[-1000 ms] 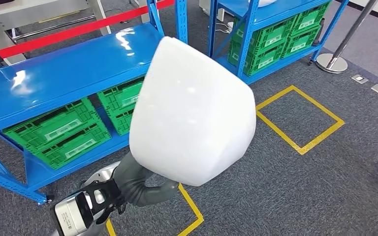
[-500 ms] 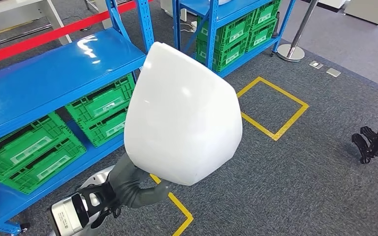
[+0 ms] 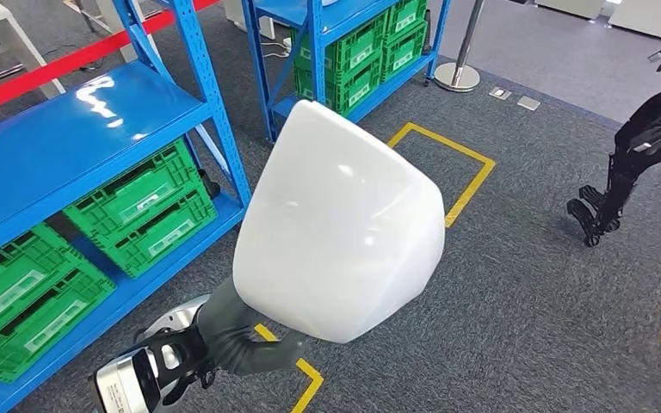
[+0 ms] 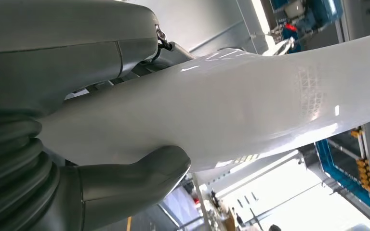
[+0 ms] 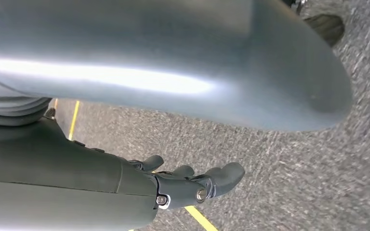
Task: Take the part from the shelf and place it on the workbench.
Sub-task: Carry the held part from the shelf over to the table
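white part [image 3: 340, 222] was gripped by left hand [image 4: 101, 144] | right hand [image 5: 192, 185] was held empty, fingers apart, above carpet [image 3: 516, 318]

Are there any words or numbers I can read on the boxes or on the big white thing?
No text can be read.
Green crates: pale label strips, too small and blurred to read.
White part held by the left hand: plain, no writing.
Wrist unit: faint marks, unreadable.
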`<state>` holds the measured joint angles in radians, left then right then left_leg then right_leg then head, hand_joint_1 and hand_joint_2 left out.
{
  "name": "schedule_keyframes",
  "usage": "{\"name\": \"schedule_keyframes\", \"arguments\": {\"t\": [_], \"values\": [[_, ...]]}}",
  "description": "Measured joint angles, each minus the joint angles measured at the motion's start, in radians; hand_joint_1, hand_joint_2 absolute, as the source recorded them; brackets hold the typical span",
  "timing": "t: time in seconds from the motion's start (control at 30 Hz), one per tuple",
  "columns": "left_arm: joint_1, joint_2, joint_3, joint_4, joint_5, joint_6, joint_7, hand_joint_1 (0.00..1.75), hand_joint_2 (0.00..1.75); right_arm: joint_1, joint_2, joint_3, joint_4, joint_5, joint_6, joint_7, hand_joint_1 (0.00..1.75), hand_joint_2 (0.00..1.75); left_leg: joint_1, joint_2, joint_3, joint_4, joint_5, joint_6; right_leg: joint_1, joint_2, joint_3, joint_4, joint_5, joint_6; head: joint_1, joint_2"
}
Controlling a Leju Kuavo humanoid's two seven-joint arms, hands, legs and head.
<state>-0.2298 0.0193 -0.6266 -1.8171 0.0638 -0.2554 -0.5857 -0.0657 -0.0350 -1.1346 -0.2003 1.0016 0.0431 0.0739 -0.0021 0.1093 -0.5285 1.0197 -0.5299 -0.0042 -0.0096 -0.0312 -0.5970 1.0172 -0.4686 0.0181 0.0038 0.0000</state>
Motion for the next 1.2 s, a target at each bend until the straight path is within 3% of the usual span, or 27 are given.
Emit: {"name": "schedule_keyframes", "arguments": {"t": [0.07,0.13,0.17,0.2,0.23,0.3,0.37,0.43,0.5,0.57,0.63,0.7,0.73,0.77,0.83,0.9,0.93,1.0,1.03,1.1,1.13,1.2], "values": [[-0.004,-0.005,0.001,0.003,0.001,-0.013,-0.001,1.75,1.75,0.001,0.0,0.0,0.0,-0.004,-0.002,0.001,0.0,0.0,0.004,-0.034,-0.015,0.043,-0.032,-0.01,-0.007,0.018,0.001,-0.006,0.006,-0.011,-0.003,0.0],[-0.006,-0.006,0.004,0.01,0.002,-0.024,-0.001,1.75,1.75,-0.001,0.001,0.0,0.0,-0.007,-0.004,0.003,0.0,0.0,0.008,-0.084,-0.069,0.165,-0.099,-0.017,-0.01,0.039,0.0,-0.007,0.009,-0.018,-0.009,0.0],[-0.005,-0.006,0.005,0.014,0.002,-0.029,-0.001,1.75,1.75,-0.002,0.001,0.0,0.0,-0.008,-0.004,0.004,0.0,0.0,0.008,-0.096,-0.1,0.231,-0.126,-0.019,-0.01,0.051,-0.001,-0.007,0.009,-0.018,-0.011,0.0],[-0.005,-0.006,0.007,0.018,0.002,-0.034,-0.001,1.75,1.75,-0.001,0.002,0.0,0.0,-0.009,-0.005,0.006,0.0,0.0,0.009,-0.101,-0.122,0.275,-0.136,-0.021,-0.01,0.064,-0.001,-0.007,0.01,-0.019,-0.012,0.0],[-0.005,-0.006,0.007,0.022,0.002,-0.038,-0.002,1.75,1.75,0.0,0.002,-0.001,0.0,-0.011,-0.005,0.008,0.0,0.0,0.009,-0.103,-0.128,0.281,-0.125,-0.021,-0.01,0.077,-0.001,-0.006,0.01,-0.018,-0.012,0.0],[-0.008,-0.006,0.008,0.026,0.002,-0.043,-0.002,1.75,1.75,0.002,0.003,-0.001,0.0,-0.013,-0.007,0.007,0.0,0.0,0.013,-0.115,-0.086,0.18,-0.053,-0.02,-0.012,0.104,0.0,-0.004,0.01,-0.015,-0.013,0.0],[-0.012,-0.006,0.009,0.028,0.002,-0.046,-0.003,1.75,1.75,0.002,0.004,-0.001,0.0,-0.014,-0.008,0.004,0.0,0.0,0.017,-0.151,-0.03,0.053,-0.001,-0.016,-0.012,0.129,-0.002,0.001,0.009,-0.004,-0.014,0.0],[-0.017,-0.007,0.01,0.03,0.002,-0.048,-0.003,1.75,1.75,0.003,0.005,-0.001,0.0,-0.014,-0.009,0.001,0.0,0.0,0.015,-0.171,-0.013,0.01,0.005,-0.007,-0.014,0.148,-0.009,0.002,0.013,0.011,-0.013,0.0],[-0.022,-0.008,0.011,0.031,0.002,-0.049,-0.003,1.75,1.75,0.006,0.006,-0.001,0.0,-0.012,-0.01,0.0,0.0,0.0,0.012,-0.154,-0.012,0.006,0.01,0.008,-0.02,0.161,-0.014,-0.001,0.017,0.027,-0.013,0.0],[-0.031,-0.012,0.011,0.033,0.002,-0.047,-0.001,1.75,1.75,0.008,0.008,-0.001,0.0,-0.008,-0.012,0.004,0.0,0.0,0.013,-0.133,-0.009,-0.002,0.017,0.023,-0.018,0.126,-0.031,0.029,-0.001,0.035,-0.009,0.0],[-0.037,-0.015,0.011,0.034,0.002,-0.042,0.004,1.75,1.75,0.003,0.009,-0.001,0.0,-0.004,-0.016,0.012,0.0,0.0,0.01,-0.109,-0.01,-0.005,0.02,0.032,-0.012,0.068,-0.085,0.137,-0.058,0.038,-0.001,0.0],[-0.037,-0.015,0.011,0.035,0.002,-0.034,0.011,1.75,1.75,-0.001,0.009,-0.001,0.0,0.0,-0.02,0.022,0.0,0.0,0.006,-0.081,-0.012,-0.004,0.018,0.035,-0.011,0.046,-0.142,0.256,-0.105,0.039,0.001,0.0],[-0.036,-0.015,0.011,0.035,0.001,-0.031,0.014,1.75,1.75,-0.001,0.009,-0.001,0.0,0.003,-0.021,0.027,0.0,0.0,0.004,-0.067,-0.012,-0.003,0.017,0.036,-0.011,0.042,-0.149,0.274,-0.104,0.039,0.001,0.0],[-0.036,-0.015,0.011,0.035,0.001,-0.027,0.016,1.75,1.75,0.0,0.008,-0.001,0.0,0.006,-0.023,0.033,0.0,0.0,0.003,-0.055,-0.012,-0.003,0.016,0.037,-0.011,0.038,-0.135,0.252,-0.086,0.037,0.002,0.0],[-0.036,-0.015,0.011,0.032,0.001,-0.022,0.017,1.75,1.75,0.002,0.003,-0.001,0.0,0.011,-0.026,0.042,0.0,0.0,0.001,-0.034,-0.01,-0.001,0.012,0.034,-0.007,0.012,-0.061,0.122,-0.03,0.03,0.003,0.0],[-0.035,-0.014,0.011,0.027,0.0,-0.018,0.018,1.75,1.75,0.0,-0.006,-0.001,0.0,0.013,-0.031,0.051,0.0,0.0,-0.004,-0.017,-0.007,0.001,0.007,0.026,0.0,-0.016,-0.006,0.019,-0.001,0.018,0.003,0.0],[-0.035,-0.013,0.011,0.025,0.0,-0.016,0.018,1.75,1.75,-0.001,-0.011,-0.001,0.0,0.013,-0.035,0.055,0.0,0.0,-0.006,-0.009,-0.005,0.001,0.005,0.021,0.004,-0.022,0.002,0.001,0.001,0.012,0.003,0.0],[-0.033,-0.011,0.011,0.022,0.0,-0.016,0.018,1.75,1.75,0.003,-0.021,-0.001,-0.001,0.012,-0.041,0.065,0.0,0.0,-0.007,0.004,-0.002,-0.002,0.003,0.011,0.004,-0.003,0.0,-0.001,0.004,0.003,0.002,0.0],[-0.033,-0.01,0.011,0.02,0.0,-0.015,0.019,1.75,1.75,0.006,-0.026,-0.001,-0.001,0.011,-0.043,0.068,0.0,0.0,-0.006,-0.004,-0.003,0.002,-0.002,0.006,0.001,0.005,0.001,-0.004,0.007,-0.002,0.002,0.0],[-0.033,-0.009,0.011,0.014,0.0,-0.015,0.02,1.75,1.75,0.01,-0.033,-0.002,-0.001,0.008,-0.045,0.073,0.0,0.0,-0.002,-0.048,-0.027,0.061,-0.042,-0.003,-0.006,0.021,0.003,-0.01,0.012,-0.013,-0.002,0.0],[-0.031,-0.007,0.011,0.012,0.001,-0.015,0.022,1.75,1.75,0.01,-0.035,-0.002,-0.001,0.006,-0.046,0.074,0.0,0.0,0.002,-0.076,-0.054,0.122,-0.074,-0.006,-0.006,0.031,0.002,-0.011,0.013,-0.015,-0.004,0.0],[-0.026,-0.002,0.011,0.011,0.001,-0.015,0.025,1.75,1.75,0.007,-0.038,-0.002,-0.001,0.004,-0.047,0.075,0.0,0.0,0.004,-0.099,-0.117,0.252,-0.127,-0.01,-0.006,0.054,0.0,-0.01,0.014,-0.018,-0.008,0.0]]}}
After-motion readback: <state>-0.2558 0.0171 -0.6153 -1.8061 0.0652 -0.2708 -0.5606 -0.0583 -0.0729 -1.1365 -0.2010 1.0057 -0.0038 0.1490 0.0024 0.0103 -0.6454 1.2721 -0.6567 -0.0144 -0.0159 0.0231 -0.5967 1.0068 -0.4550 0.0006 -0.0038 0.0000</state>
